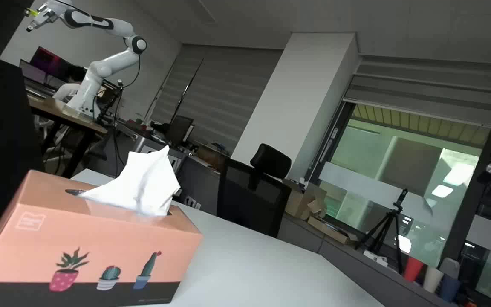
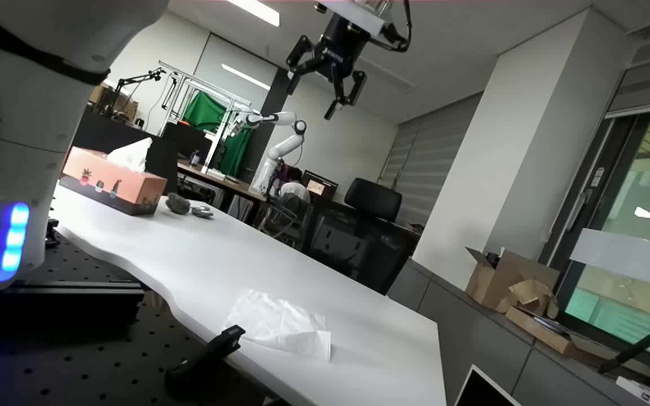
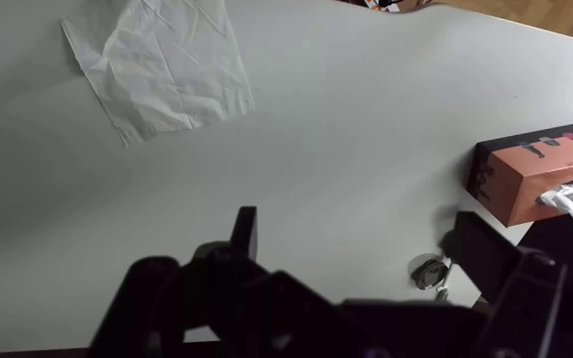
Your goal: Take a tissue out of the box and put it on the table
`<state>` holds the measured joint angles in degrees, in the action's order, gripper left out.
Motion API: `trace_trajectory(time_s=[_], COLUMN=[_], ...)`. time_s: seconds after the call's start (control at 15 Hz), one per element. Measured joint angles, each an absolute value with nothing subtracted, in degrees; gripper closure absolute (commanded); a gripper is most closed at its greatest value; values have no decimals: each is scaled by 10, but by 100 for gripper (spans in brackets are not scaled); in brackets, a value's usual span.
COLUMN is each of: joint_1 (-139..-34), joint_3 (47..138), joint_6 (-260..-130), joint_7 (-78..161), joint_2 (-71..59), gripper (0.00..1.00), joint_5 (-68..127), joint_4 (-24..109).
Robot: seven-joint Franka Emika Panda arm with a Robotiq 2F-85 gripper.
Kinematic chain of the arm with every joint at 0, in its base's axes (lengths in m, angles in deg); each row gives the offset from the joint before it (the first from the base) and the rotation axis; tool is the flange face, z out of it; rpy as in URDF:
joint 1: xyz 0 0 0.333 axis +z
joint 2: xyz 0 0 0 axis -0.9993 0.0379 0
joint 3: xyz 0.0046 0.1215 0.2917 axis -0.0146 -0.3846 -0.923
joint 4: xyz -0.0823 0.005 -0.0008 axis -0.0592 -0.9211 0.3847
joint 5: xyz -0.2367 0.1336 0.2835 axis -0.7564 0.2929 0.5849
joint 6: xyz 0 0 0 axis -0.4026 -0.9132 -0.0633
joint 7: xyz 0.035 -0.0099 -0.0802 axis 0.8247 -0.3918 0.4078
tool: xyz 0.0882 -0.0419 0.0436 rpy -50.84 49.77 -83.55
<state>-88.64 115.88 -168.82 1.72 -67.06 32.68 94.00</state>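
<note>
Softly creased tissue (image 3: pixel 167 67), white, perhaps folded

In an exterior view I have the box (image 1: pixel 100 238) up close at lower left, on the pale table (image 1: pixel 267 270): salmon-pink over a dark band, potted plants drawn along its side. A white sheet (image 1: pixel 139 183) stands up from its top. Behind the table I see a black chair (image 1: pixel 249 200); far off at upper left, a white arm (image 1: pixel 115 63) on a desk (image 1: pixel 51 109). At right, a tripod (image 1: pixel 384 232) stands before a window (image 1: pixel 365 147), with an open carton (image 1: pixel 300 204) to the tripod's left.
</note>
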Motion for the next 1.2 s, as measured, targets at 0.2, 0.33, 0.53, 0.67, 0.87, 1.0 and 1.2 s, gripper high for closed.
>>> trace_trajectory(time_s=[0.2,0.33,0.53,0.67,0.87,1.0,1.2], joint_1=[-886,-886,-886,-886,-887,-888,-870], joint_3=[1159,1159,1159,1159,1158,1155,1153], joint_6=[-1688,-1688,-1688,-1688,-1688,-1691,-1707], joint_7=[17,17,17,17,16,-3,-85], joint_2=[-671,-671,-671,-671,-670,-666,-643], gripper=[0,0,0,0,0,0,0], joint_5=[327,327,327,327,328,330,332], joint_4=[940,940,940,940,940,941,942])
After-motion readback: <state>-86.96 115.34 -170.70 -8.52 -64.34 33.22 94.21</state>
